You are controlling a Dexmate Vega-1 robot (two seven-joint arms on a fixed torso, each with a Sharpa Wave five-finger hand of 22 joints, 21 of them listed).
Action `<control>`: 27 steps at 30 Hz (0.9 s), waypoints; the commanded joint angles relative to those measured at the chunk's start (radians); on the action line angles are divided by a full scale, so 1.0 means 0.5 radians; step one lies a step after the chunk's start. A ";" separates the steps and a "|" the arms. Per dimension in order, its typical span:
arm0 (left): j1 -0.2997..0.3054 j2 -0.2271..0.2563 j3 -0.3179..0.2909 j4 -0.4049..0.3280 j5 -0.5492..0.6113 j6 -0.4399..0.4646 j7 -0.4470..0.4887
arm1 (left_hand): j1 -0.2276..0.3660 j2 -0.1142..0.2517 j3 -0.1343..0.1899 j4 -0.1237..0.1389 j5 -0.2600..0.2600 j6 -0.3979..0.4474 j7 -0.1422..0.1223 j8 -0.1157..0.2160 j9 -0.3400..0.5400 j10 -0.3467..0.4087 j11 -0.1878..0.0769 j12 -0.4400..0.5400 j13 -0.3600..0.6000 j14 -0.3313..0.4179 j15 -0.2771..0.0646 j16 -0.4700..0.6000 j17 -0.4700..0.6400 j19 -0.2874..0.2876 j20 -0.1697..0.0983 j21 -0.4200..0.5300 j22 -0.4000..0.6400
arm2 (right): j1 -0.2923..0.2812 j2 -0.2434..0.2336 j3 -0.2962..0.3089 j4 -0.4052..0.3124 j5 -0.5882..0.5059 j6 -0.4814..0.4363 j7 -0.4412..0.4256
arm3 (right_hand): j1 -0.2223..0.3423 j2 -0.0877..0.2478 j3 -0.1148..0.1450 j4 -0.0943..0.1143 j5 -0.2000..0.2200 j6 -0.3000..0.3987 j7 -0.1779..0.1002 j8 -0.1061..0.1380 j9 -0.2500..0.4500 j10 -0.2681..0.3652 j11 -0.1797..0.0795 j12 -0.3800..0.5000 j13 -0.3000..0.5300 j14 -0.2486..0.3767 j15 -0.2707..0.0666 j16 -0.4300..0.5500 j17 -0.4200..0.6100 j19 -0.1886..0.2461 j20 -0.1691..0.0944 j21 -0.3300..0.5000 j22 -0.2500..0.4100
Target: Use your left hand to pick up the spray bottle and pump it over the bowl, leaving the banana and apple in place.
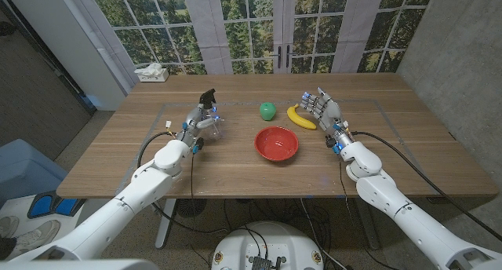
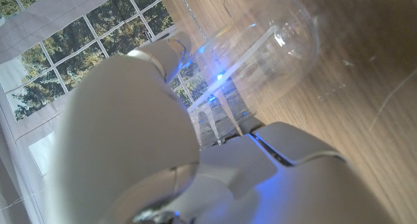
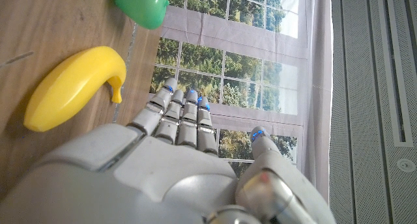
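A clear spray bottle (image 1: 212,122) with a black pump head stands upright at the table's left middle. My left hand (image 1: 198,122) wraps around its body from the near-left side. In the left wrist view the clear bottle (image 2: 270,51) lies against my left hand (image 2: 130,139), one of its fingers (image 2: 171,55) curled beside it. The red bowl (image 1: 276,143) sits at the centre, right of the bottle. Behind it are the green apple (image 1: 267,111) and the yellow banana (image 1: 300,117). My right hand (image 1: 322,111) stands right of the banana, fingers straight, holding nothing. The right wrist view shows the banana (image 3: 71,87), the apple (image 3: 140,6) and my right hand (image 3: 182,165).
A white tissue box (image 1: 151,72) sits at the back left corner of the wooden table (image 1: 235,172). Glass doors stand behind the far edge. Bare wood lies in front of the bowl and along the right side.
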 commanded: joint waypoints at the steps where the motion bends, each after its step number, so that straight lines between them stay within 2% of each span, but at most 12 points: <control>1: 0.014 0.083 0.021 -0.114 0.048 0.113 -0.004 | -0.031 -0.004 -0.081 0.005 0.002 -0.077 0.000 0.014 0.003 -0.091 0.027 -0.046 0.012 -0.102 -0.193 -0.044 -0.017 -0.109 -0.103 -0.060 0.003 | -0.021 -0.007 0.010 -0.006 0.019 0.024 0.019 | -0.019 0.023 -0.004 -0.004 0.005 0.004 -0.009 -0.005 0.010 0.008 0.016 -0.003 0.007 0.008 0.005 -0.008 -0.001 0.010 0.011 -0.004 0.009; 4: 0.007 0.105 0.031 -0.121 0.055 0.108 -0.047 | -0.063 0.012 -0.145 0.006 0.013 -0.128 0.009 0.019 0.003 -0.185 0.061 -0.079 0.013 -0.222 -0.127 -0.098 -0.041 -0.202 -0.064 -0.124 0.001 | -0.029 -0.005 0.015 -0.005 0.021 0.034 0.017 | -0.020 0.022 -0.004 -0.004 0.005 0.003 -0.009 -0.005 0.010 0.007 0.017 -0.003 0.007 0.008 0.005 -0.008 -0.001 0.010 0.013 -0.004 0.009; 5: 0.004 0.112 0.035 -0.130 0.063 0.120 -0.048 | -0.074 0.017 -0.161 0.008 0.015 -0.137 0.001 0.021 0.003 -0.203 0.072 -0.083 0.012 -0.246 -0.110 -0.108 -0.047 -0.212 -0.054 -0.137 0.000 | -0.029 -0.006 0.016 -0.004 0.029 0.033 0.023 | -0.020 0.023 -0.004 -0.003 0.005 0.003 -0.009 -0.006 0.010 0.007 0.017 -0.004 0.007 0.009 0.005 -0.008 -0.001 0.010 0.013 -0.004 0.009; 6: -0.002 0.120 0.038 -0.130 0.057 0.121 -0.072 | -0.085 0.022 -0.178 0.009 0.018 -0.145 -0.029 0.023 0.003 -0.217 0.075 -0.085 0.012 -0.270 -0.098 -0.117 -0.053 -0.226 -0.046 -0.153 0.000 | -0.030 -0.005 0.016 -0.004 0.029 0.033 0.021 | -0.020 0.023 -0.004 -0.003 0.005 0.003 -0.008 -0.005 0.010 0.007 0.017 -0.003 0.007 0.009 0.006 -0.008 -0.001 0.011 0.014 -0.003 0.009; 8: -0.002 0.112 0.039 -0.126 0.061 0.109 -0.067 | -0.093 0.026 -0.191 0.009 0.020 -0.159 -0.039 0.022 0.002 -0.239 0.080 -0.091 0.012 -0.288 -0.090 -0.123 -0.057 -0.235 -0.039 -0.164 0.000 | -0.030 -0.004 0.017 -0.002 0.027 0.033 0.018 | -0.021 0.023 -0.005 -0.003 0.005 0.003 -0.009 -0.006 0.010 0.007 0.017 -0.004 0.007 0.008 0.005 -0.008 -0.001 0.010 0.015 -0.004 0.009; 12: -0.003 0.120 0.040 -0.131 0.061 0.102 -0.087 | -0.110 0.026 -0.214 0.010 0.021 -0.169 -0.026 0.025 0.002 -0.235 0.051 -0.085 0.010 -0.286 -0.100 -0.122 -0.064 -0.230 -0.040 -0.177 -0.001 | -0.030 -0.007 0.018 0.001 0.033 0.030 0.027 | -0.022 0.023 -0.005 -0.003 0.005 0.001 -0.009 -0.006 0.010 0.007 0.018 -0.003 0.007 0.010 0.006 -0.008 -0.001 0.011 0.015 -0.003 0.009; 15: -0.002 0.127 0.039 -0.135 0.075 0.086 -0.089 | -0.174 0.023 -0.268 0.028 0.019 -0.186 -0.016 0.027 0.002 -0.285 0.076 -0.095 0.008 -0.330 -0.067 -0.137 -0.074 -0.277 -0.018 -0.221 -0.002 | -0.023 -0.002 0.016 0.011 0.035 0.031 0.030 | -0.023 0.023 -0.005 -0.003 0.005 0.002 -0.008 -0.006 0.010 0.005 0.017 -0.004 0.007 0.010 0.006 -0.008 -0.001 0.011 0.015 -0.004 0.009; 17: 0.000 0.126 0.034 -0.129 0.070 0.061 -0.100 | -0.247 0.030 -0.315 0.050 0.018 -0.212 -0.003 0.025 0.002 -0.325 0.091 -0.099 0.006 -0.373 -0.038 -0.147 -0.080 -0.311 -0.003 -0.262 -0.002 | -0.017 -0.001 0.014 0.018 0.035 0.031 0.037 | -0.023 0.023 -0.005 -0.003 0.005 0.001 -0.008 -0.006 0.010 0.006 0.017 -0.004 0.007 0.012 0.005 -0.008 -0.001 0.011 0.015 -0.004 0.009; 22: 0.006 0.125 0.019 -0.107 0.053 -0.012 -0.141 | -0.449 0.039 -0.431 0.100 -0.005 -0.243 -0.019 0.030 0.001 -0.396 0.110 -0.097 0.001 -0.463 -0.003 -0.157 -0.088 -0.376 0.016 -0.363 -0.003 | 0.001 0.006 0.010 0.039 0.043 0.027 0.056 | -0.024 0.022 -0.006 -0.004 0.005 0.001 -0.008 -0.006 0.010 0.007 0.017 -0.004 0.007 0.010 0.005 -0.009 -0.001 0.012 0.016 -0.004 0.009; 25: 0.008 0.115 0.007 -0.077 0.024 -0.086 -0.186 | -0.647 0.061 -0.520 0.161 -0.059 -0.272 -0.015 0.029 -0.001 -0.439 0.123 -0.093 -0.001 -0.519 0.016 -0.154 -0.087 -0.409 0.039 -0.440 -0.001 | 0.009 0.009 0.007 0.046 0.039 0.022 0.052 | -0.024 0.021 -0.006 -0.005 0.005 0.002 -0.007 -0.005 0.010 0.006 0.020 -0.004 0.007 0.010 0.005 -0.009 -0.002 0.012 0.016 -0.003 0.009; 26: 0.006 0.121 0.006 -0.074 0.027 -0.099 -0.198 | -0.699 0.071 -0.541 0.175 -0.076 -0.280 0.002 0.027 -0.001 -0.464 0.142 -0.096 -0.002 -0.539 0.036 -0.156 -0.087 -0.429 0.058 -0.466 -0.001 | 0.012 0.010 0.007 0.049 0.043 0.018 0.056 | -0.024 0.021 -0.006 -0.005 0.005 0.003 -0.006 -0.005 0.010 0.006 0.020 -0.004 0.007 0.011 0.007 -0.010 -0.002 0.012 0.016 -0.003 0.009; 27: 0.011 0.112 0.000 -0.063 0.026 -0.131 -0.195 | -0.759 0.081 -0.565 0.190 -0.098 -0.289 -0.013 0.027 -0.001 -0.484 0.138 -0.096 -0.003 -0.573 0.039 -0.161 -0.088 -0.448 0.053 -0.497 0.000 | 0.015 0.010 0.004 0.049 0.033 0.014 0.046 | -0.023 0.020 -0.006 -0.006 0.005 0.003 -0.008 -0.005 0.010 0.006 0.019 -0.004 0.007 0.011 0.009 -0.010 -0.002 0.012 0.016 -0.004 0.009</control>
